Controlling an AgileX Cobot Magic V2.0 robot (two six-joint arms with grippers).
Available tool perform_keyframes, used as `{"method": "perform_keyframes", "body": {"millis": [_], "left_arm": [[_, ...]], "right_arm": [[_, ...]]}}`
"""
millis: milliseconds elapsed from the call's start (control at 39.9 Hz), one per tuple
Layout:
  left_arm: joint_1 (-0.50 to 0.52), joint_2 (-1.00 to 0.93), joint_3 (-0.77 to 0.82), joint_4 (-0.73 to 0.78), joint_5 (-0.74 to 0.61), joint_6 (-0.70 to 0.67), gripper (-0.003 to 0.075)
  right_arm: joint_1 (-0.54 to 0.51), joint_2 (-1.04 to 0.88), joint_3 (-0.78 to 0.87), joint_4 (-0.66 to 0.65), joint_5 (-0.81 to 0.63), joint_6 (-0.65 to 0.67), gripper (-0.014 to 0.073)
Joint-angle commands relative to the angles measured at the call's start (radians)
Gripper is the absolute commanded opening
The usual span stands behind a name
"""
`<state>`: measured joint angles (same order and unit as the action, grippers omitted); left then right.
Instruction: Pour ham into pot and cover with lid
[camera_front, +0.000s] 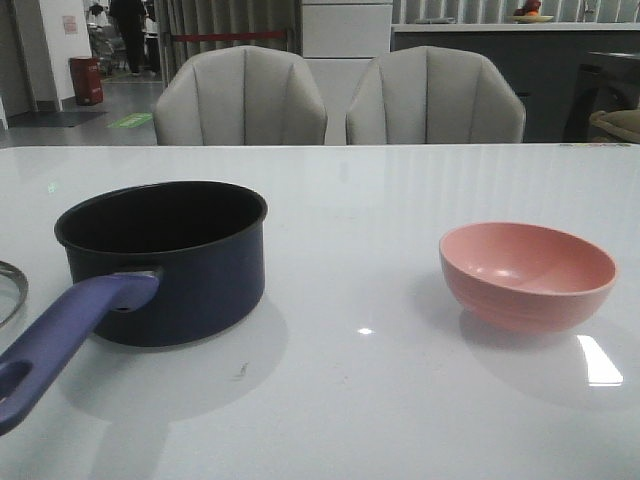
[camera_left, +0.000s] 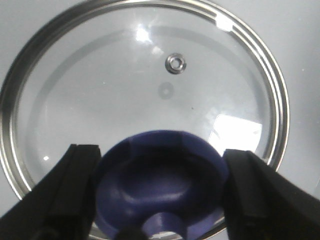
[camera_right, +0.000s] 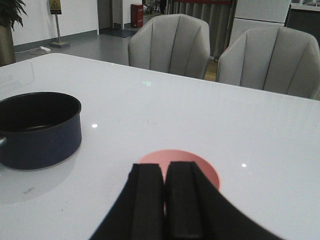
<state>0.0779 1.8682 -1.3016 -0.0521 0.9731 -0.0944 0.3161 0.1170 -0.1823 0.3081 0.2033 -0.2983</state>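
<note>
- The left gripper (camera_left: 160, 195) is spread wide around the blue knob (camera_left: 160, 185) of the lid (camera_left: 125, 85); one black finger (camera_left: 75, 195) stands on each side of the knob, and whether they touch it cannot be told.
- The lid lies flat on the white counter (camera_front: 360, 400). Its glass is clear, a metal rim runs round it, and a small metal vent sits away from the knob.
- In the front view only a sliver of the lid's rim (camera_front: 10, 290) shows at the left edge, just beside the pot's handle (camera_front: 60, 335).
- The right gripper (camera_right: 164, 200) has its two black fingers pressed together with nothing between them, and it is held back on the near side, short of the pink bowl (camera_right: 200, 167).
- The pot (camera_front: 165, 260) stands upright on the left part of the counter, dark navy outside and black inside. Its long purple-blue handle reaches toward the near left corner, with a hole at its end.
- The inside of the pot is dark in both views that show it; no ham can be made out there.
- The pink bowl (camera_front: 527, 275) stands upright on the right part of the counter, well apart from the pot. The part of its inside that shows is bare, with no ham chunks in sight.
- Beyond the far edge of the counter, two grey padded chairs (camera_front: 240, 100) stand side by side.
- Farther back, a red bin (camera_front: 86, 80) stands on the floor at the left.
</note>
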Motion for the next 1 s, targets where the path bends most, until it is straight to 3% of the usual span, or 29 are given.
{"method": "perform_keyframes", "body": {"millis": [0, 477, 677, 978], "left_arm": [[-0.004, -0.050, -0.015, -0.004, -0.041, 0.002, 0.0153], [-0.064, 0.019, 0.011, 0.029, -0.066, 0.002, 0.0153], [-0.093, 0.027, 0.011, 0.119, -0.068, 0.002, 0.0153], [-0.095, 0.023, 0.007, 0.106, -0.048, 0.002, 0.0153]], "right_arm": [[0.001, 0.011, -0.025, 0.008, -0.074, -0.004, 0.0160], [0.001, 0.011, -0.025, 0.008, -0.074, -0.004, 0.0160], [0.001, 0.011, -0.025, 0.008, -0.074, -0.004, 0.0160], [0.001, 0.011, -0.025, 0.008, -0.074, -0.004, 0.0160]]}}
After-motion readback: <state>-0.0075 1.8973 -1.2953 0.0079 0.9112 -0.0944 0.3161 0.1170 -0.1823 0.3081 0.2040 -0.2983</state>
